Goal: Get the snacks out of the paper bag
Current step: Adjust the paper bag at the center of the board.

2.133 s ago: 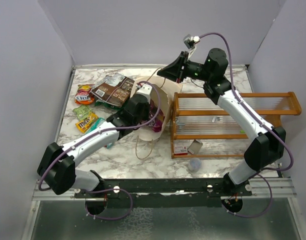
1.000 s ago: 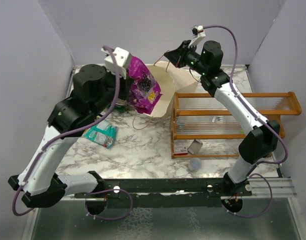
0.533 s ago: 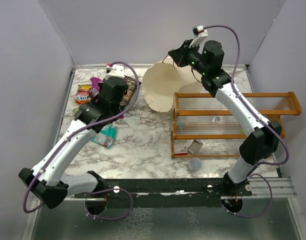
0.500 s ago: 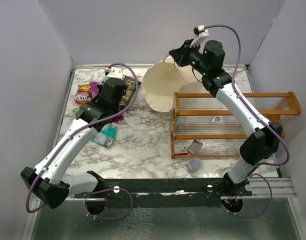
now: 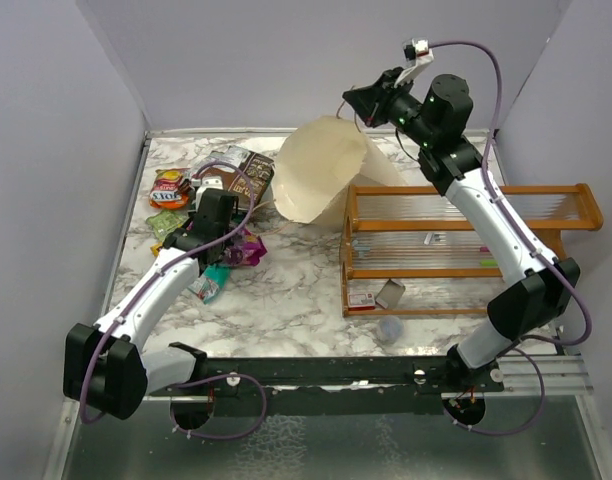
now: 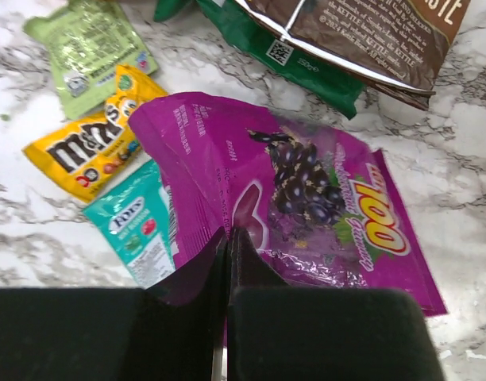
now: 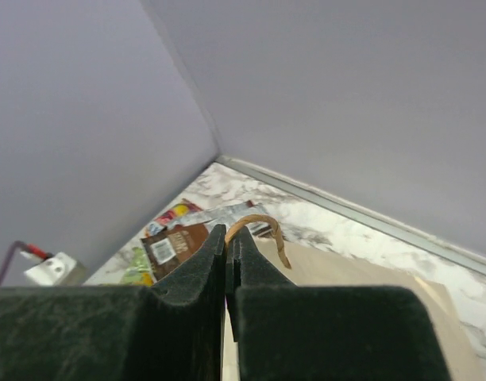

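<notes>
While shut, left hand [image 6: 229, 235] on one purple packet [image 6: 314, 198], six others [image 6: 92, 151] beside; right hand [image 7: 227, 236] on one bag handle [image 7: 260, 223].

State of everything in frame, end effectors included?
paper bag: tilted, held by its string handle.
purple packet: out of bag, held above table, edge pinched.
left end effector: shut on purple packet.
right end effector: shut on string handle.
brown packet: lying on table.
yellow packet: flat on table.
teal packet: flat on table.
green packet: flat on table.
</notes>
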{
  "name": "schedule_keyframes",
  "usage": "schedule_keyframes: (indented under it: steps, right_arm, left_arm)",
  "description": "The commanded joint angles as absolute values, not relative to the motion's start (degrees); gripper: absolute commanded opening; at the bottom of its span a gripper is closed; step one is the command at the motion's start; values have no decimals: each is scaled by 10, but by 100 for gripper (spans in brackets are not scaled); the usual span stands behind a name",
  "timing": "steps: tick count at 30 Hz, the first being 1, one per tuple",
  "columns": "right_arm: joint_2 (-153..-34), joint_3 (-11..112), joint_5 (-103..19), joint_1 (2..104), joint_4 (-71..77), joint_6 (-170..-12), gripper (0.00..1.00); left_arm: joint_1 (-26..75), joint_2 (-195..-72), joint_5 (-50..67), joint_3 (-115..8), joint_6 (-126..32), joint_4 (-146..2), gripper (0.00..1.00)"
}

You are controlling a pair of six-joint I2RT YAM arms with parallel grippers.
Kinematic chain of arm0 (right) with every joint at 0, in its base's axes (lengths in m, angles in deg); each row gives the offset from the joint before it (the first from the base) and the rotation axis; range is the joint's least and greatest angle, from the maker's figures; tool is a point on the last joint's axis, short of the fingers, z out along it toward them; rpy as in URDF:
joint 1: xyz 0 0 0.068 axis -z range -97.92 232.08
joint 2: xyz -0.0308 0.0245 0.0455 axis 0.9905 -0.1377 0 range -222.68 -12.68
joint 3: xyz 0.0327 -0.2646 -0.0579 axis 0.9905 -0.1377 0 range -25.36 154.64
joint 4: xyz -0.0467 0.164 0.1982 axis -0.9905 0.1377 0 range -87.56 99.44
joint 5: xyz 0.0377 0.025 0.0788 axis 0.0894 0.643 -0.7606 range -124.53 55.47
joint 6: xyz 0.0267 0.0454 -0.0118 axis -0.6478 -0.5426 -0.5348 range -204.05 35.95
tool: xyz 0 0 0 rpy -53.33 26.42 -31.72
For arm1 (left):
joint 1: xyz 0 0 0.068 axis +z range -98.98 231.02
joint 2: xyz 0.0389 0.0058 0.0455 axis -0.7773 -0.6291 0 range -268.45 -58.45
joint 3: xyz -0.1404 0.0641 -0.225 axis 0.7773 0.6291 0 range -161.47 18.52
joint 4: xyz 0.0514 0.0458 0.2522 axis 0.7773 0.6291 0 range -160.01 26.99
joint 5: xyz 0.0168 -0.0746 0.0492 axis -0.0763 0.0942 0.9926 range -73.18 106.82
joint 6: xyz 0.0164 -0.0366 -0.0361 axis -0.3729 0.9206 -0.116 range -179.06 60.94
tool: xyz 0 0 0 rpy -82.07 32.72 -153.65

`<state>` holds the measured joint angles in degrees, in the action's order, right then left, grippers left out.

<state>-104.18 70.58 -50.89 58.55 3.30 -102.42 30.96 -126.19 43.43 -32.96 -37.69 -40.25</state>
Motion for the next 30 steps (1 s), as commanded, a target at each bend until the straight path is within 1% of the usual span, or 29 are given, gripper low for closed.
schedule_keyframes:
  steps: [1,3,6,9,12,14,18,23,26,30]
  right_arm:
    - [-1069,753,-659,585,-30,-1126,1]
    - [-1096,774,-702,585,-80,-1175,1]
    - [-1146,836,-722,585,-112,-1239,1]
    - [-1178,864,-685,586,-152,-1307,1]
    - [-1185,847,-651,590,-209,-1356,1]
    - [-1175,813,-628,606,-238,-1387,1]
    - [-1132,677,-592,662,-297,-1457,1]
    - [-1082,538,-607,737,-312,-1481,1]
    - [-1054,482,-611,770,-301,-1470,1]
    - [-1039,454,-619,793,-272,-1433,2]
  left_arm:
    - [310,-1242,380,-306,-336,-476,0]
    - [310,-1240,367,-293,-332,-484,0]
    - [310,-1235,341,-276,-318,-499,0]
    - [310,-1236,312,-263,-302,-509,0]
    - [311,-1238,289,-252,-285,-515,0]
    - [310,-1236,277,-245,-281,-517,0]
    - [310,-1232,271,-234,-278,-520,0]
    - [310,-1239,258,-231,-282,-531,0]
    - [310,-1253,243,-235,-285,-536,0]
    - [310,-1271,226,-242,-290,-539,0]
